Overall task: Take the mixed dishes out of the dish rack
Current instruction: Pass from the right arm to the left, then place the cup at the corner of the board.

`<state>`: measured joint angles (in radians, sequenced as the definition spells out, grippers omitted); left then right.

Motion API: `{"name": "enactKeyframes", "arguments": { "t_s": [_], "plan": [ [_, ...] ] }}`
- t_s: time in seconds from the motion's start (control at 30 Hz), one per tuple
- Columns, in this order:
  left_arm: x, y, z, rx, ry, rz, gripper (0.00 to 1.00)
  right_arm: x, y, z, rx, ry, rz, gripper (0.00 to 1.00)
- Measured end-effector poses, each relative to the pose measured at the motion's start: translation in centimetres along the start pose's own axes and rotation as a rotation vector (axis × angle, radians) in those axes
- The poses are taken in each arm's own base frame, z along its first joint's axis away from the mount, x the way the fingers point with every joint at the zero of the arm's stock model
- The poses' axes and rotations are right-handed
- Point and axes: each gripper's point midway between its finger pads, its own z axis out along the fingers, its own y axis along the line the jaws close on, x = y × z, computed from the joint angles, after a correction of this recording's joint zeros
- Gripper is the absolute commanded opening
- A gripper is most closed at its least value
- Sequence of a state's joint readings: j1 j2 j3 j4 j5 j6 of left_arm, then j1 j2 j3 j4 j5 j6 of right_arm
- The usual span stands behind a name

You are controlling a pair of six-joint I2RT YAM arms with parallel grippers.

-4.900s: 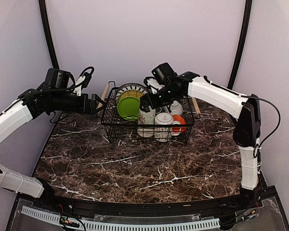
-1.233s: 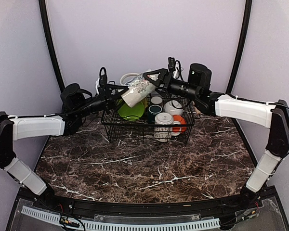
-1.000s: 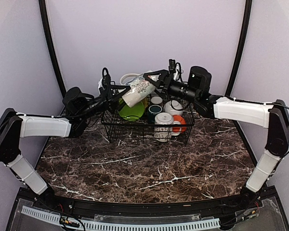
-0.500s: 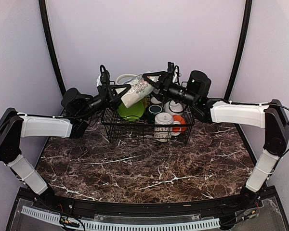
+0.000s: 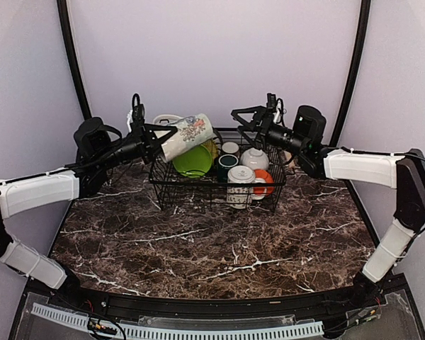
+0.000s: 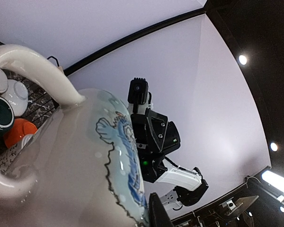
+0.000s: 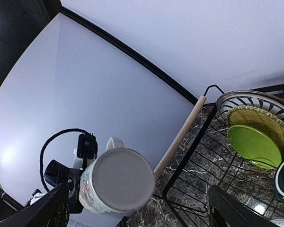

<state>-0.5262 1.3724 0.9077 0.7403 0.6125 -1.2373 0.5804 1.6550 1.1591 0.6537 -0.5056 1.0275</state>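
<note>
My left gripper [image 5: 158, 134] is clamped on one patterned mug [image 5: 189, 134]. I hold it in the air, lying on its side, above the left end of the dish rack [image 5: 198, 193], with its flat bottom turned toward my right arm. My right gripper [image 5: 239, 120] hangs over the back right part of the rack with its fingers wide apart and nothing between them.

I judge the task to be only at its beginning. This mug is out of the rack, but it is not yet put down, and in the top view I see no dish standing on the desk [image 5: 212, 248].

Most of the work is left. Inside the rack are the lime-green plate [image 5: 193, 161], with the yellow plate [image 7: 258, 118] and the grey striped plate [image 7: 248, 98] behind it. There are also the dark green mug [image 5: 227, 163], a white bowl [image 5: 255, 157], the orange bowl [image 5: 263, 180] and a second patterned mug [image 5: 241, 185] at the front. Whether more dishes hide behind these, I cannot tell.

My next step is probably to place this mug on the desk beside the rack.
</note>
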Motion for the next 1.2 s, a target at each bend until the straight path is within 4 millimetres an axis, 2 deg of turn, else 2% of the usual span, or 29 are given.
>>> {"name": "enactKeyframes", "arguments": {
  "t_s": [0.17,0.33,0.43,0.7,0.87,1.0,1.2],
  "plan": [
    [-2.8,-0.8,-3.7,-0.124,-0.088,0.065,0.01,0.5,-1.7,-0.6,0.078,0.051,-0.032,0.99],
    [-5.6,-0.7,-7.3,-0.414,-0.177,0.164,0.01,1.0,-2.7,-1.2,0.172,0.091,-0.087,0.99],
    [-6.9,-0.4,-10.1,-0.61,-0.224,0.244,0.01,1.0,-2.9,-1.8,0.213,0.102,-0.122,0.99],
    [-7.8,3.9,-19.4,-1.143,-0.261,0.337,0.01,0.6,-3.2,-3.0,0.306,0.107,-0.209,0.99],
    [-8.6,5.3,-23.1,-1.331,-0.286,0.327,0.01,0.8,-3.9,-3.5,0.353,0.119,-0.234,0.99],
    [-9.4,6.9,-25.8,-1.43,-0.324,0.235,0.01,1.3,-4.4,-3.7,0.39,0.139,-0.244,0.99],
    [-9.6,10.4,-29.9,-1.576,-0.427,-0.023,0.01,1.6,-4.4,-3.6,0.448,0.156,-0.286,0.99]
  ]
}}
